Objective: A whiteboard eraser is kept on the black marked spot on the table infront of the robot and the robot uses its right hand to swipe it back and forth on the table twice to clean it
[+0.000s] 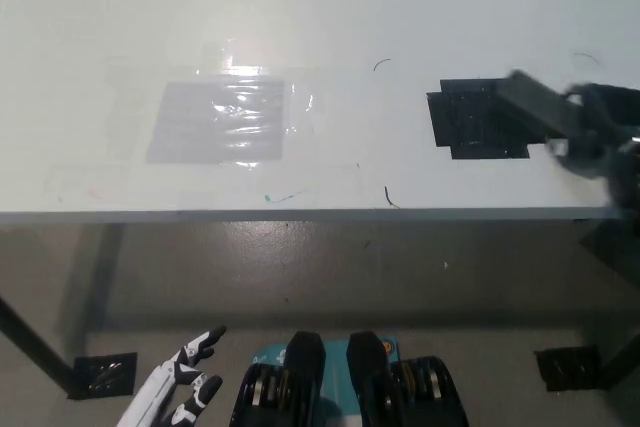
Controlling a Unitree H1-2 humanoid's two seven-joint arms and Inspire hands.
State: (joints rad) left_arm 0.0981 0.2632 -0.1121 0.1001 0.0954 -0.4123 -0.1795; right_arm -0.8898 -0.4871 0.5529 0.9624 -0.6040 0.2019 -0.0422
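A dark grey, block-shaped whiteboard eraser (pixel 538 107) lies tilted at the right side of the white bench (pixel 330 7), its left end overlapping the right edge of the black marked spot (pixel 475 119), a cross-shaped patch of tape; its right end meets the blurred black right hand (pixel 605 127).

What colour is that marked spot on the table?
Black, on the white table; the spot shows in the head view.
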